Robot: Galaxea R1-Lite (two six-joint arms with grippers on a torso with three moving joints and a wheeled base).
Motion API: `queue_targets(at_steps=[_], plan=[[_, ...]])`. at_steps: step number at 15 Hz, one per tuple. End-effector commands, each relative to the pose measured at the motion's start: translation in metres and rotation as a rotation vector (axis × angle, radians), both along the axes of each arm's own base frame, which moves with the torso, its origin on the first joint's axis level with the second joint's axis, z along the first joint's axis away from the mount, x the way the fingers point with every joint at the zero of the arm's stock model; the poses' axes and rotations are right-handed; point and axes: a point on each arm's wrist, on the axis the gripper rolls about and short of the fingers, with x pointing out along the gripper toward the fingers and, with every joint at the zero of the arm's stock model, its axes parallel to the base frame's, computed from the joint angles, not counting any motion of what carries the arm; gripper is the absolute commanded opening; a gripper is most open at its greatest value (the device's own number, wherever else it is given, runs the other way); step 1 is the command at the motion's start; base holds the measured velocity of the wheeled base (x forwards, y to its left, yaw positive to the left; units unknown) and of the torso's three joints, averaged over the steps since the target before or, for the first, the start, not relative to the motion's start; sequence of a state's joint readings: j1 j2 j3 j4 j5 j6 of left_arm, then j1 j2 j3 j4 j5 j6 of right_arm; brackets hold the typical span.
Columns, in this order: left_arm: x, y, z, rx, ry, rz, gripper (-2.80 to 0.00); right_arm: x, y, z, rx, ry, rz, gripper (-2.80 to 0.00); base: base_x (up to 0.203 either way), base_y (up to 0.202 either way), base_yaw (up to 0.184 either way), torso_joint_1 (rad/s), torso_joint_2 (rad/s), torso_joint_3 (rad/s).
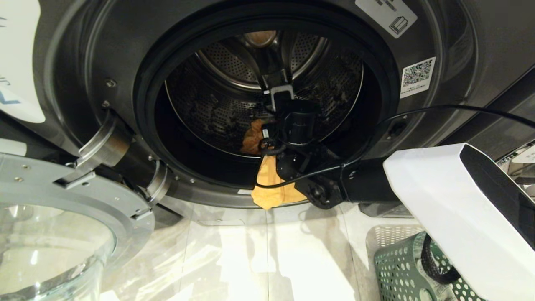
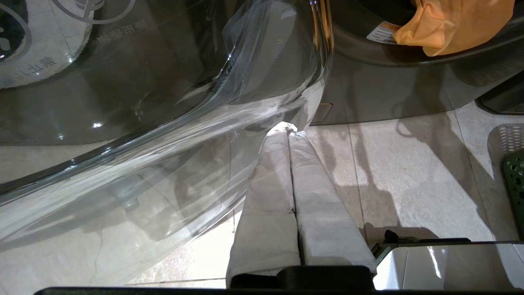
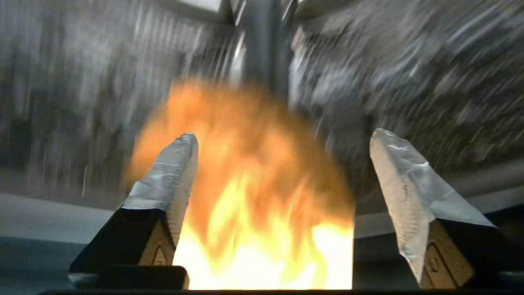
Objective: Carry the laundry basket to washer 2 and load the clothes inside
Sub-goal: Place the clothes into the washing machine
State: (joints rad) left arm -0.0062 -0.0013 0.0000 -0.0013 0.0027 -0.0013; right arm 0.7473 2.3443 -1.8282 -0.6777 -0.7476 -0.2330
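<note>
Washer 2 (image 1: 451, 62) stands with its door swung open and the steel drum (image 1: 217, 104) exposed. My right arm (image 1: 301, 125) reaches through the opening. The right gripper (image 3: 284, 135) is open, fingers spread wide over a blurred orange garment (image 3: 254, 172). That orange garment (image 1: 271, 184) is draped over the lower door lip, part inside the drum and part hanging out. It also shows as an orange garment (image 2: 450, 24) from the left wrist. The green laundry basket (image 1: 401, 267) sits on the floor at lower right. My left gripper (image 2: 291, 130) is shut and empty beside the door glass.
The open glass door (image 1: 50, 246) with its metal ring and hinge (image 1: 100, 146) juts out at lower left, close to the left gripper. A black cable (image 1: 418, 113) runs across the washer front to the right arm. Pale tiled floor (image 1: 267, 259) lies before the washer.
</note>
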Motion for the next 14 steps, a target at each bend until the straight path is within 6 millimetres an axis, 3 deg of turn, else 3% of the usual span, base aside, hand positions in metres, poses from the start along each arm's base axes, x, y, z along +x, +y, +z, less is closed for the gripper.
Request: queue_targets(at_steps=[1,3,5,8,12,14], plan=[[0.0,0.0,0.0,0.0,0.001,0.0,-2.8,-0.016,-0.005,-0.003,-0.035,0.053,0.02,0.0,0.0,0.0,0.0,0.0,0.0,0.0],[0.0,0.0,0.0,0.0,0.001,0.0,-2.8,-0.042,-0.004,-0.016,-0.017,0.15,0.122,0.0,0.0,0.0,0.0,0.0,0.0,0.0],[0.0,0.0,0.0,0.0,0.001,0.0,-2.8,-0.056,-0.001,-0.025,0.011,0.226,0.197,0.0,0.0,0.0,0.0,0.0,0.0,0.0],[0.0,0.0,0.0,0.0,0.0,0.0,-2.8,-0.056,-0.002,-0.034,-0.01,0.34,0.191,0.0,0.0,0.0,0.0,0.0,0.0,0.0],[0.0,0.0,0.0,0.0,0.0,0.0,-2.8,-0.039,-0.005,-0.026,0.049,0.507,0.217,0.0,0.0,0.0,0.0,0.0,0.0,0.0],[0.0,0.0,0.0,0.0,0.0,0.0,-2.8,-0.026,-0.005,-0.046,0.023,0.562,0.191,0.0,0.0,0.0,0.0,0.0,0.0,0.0]])
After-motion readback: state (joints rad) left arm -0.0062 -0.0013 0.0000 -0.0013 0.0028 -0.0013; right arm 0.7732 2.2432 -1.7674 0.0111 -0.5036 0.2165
